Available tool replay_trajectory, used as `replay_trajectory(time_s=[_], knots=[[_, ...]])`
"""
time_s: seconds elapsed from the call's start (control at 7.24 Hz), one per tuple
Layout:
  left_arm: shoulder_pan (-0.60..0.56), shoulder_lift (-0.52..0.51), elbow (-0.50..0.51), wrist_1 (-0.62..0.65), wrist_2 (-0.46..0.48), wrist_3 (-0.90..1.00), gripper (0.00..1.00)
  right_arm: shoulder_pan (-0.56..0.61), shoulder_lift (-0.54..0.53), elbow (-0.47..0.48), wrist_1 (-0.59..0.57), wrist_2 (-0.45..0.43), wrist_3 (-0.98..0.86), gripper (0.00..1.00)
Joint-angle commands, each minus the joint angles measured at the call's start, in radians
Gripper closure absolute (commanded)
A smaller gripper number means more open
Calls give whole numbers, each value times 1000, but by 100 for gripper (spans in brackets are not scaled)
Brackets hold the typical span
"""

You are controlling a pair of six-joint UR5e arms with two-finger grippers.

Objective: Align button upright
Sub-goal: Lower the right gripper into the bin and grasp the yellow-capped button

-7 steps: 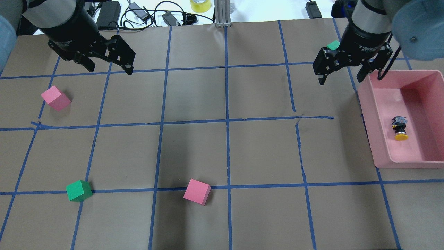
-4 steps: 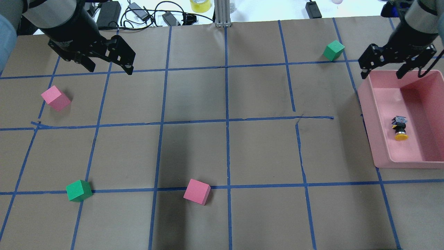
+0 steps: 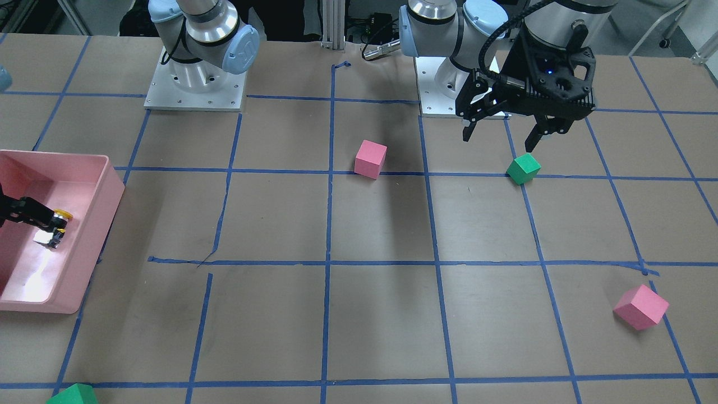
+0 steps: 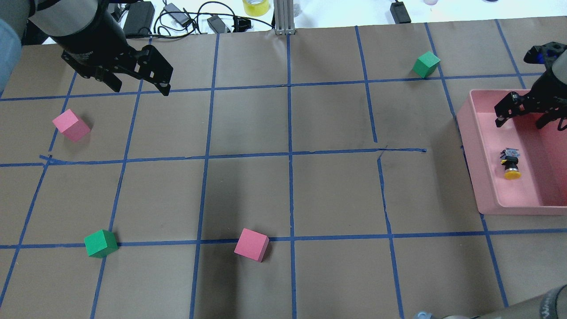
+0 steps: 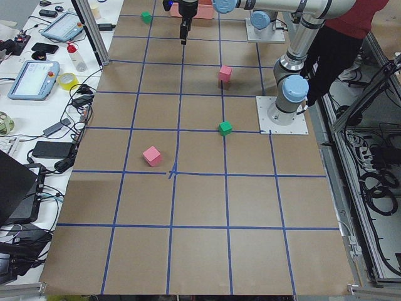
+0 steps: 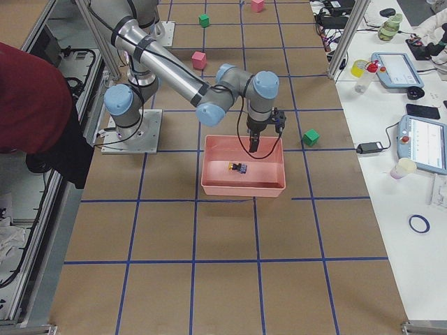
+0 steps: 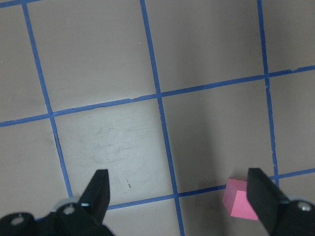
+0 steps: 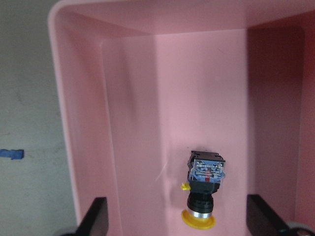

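The button (image 4: 510, 164) lies on its side in the pink bin (image 4: 472, 155), yellow cap toward the near side of the overhead view, contact block toward the far side. It also shows in the right wrist view (image 8: 204, 189) and the front view (image 3: 56, 228). My right gripper (image 4: 519, 123) is open and empty over the bin's far end, short of the button; in the right wrist view (image 8: 178, 219) the button lies between its fingers' lines. My left gripper (image 4: 141, 88) is open and empty above the table at the far left.
Pink cubes (image 4: 71, 125) (image 4: 251, 244) and green cubes (image 4: 101, 243) (image 4: 426, 64) lie scattered on the taped brown table. The near pink cube shows under the left wrist (image 7: 240, 201). The bin walls (image 8: 83, 123) rise around the button. Cables lie beyond the far edge.
My right gripper has moved right and toward the near side, from beside the far green cube to over the pink bin. The left arm and the button have not moved.
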Motion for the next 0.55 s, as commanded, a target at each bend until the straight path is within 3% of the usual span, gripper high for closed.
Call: replay_trajectory(time_s=[0.0, 0.28, 0.41], knots=[[0, 0, 0, 0, 0, 0, 0, -61, 58, 50, -48, -12, -30, 2], [0, 0, 0, 0, 0, 0, 0, -71, 115, 93, -133, -18, -30, 2], [0, 0, 0, 0, 0, 0, 0, -71, 138, 94, -161, -16, -29, 17]])
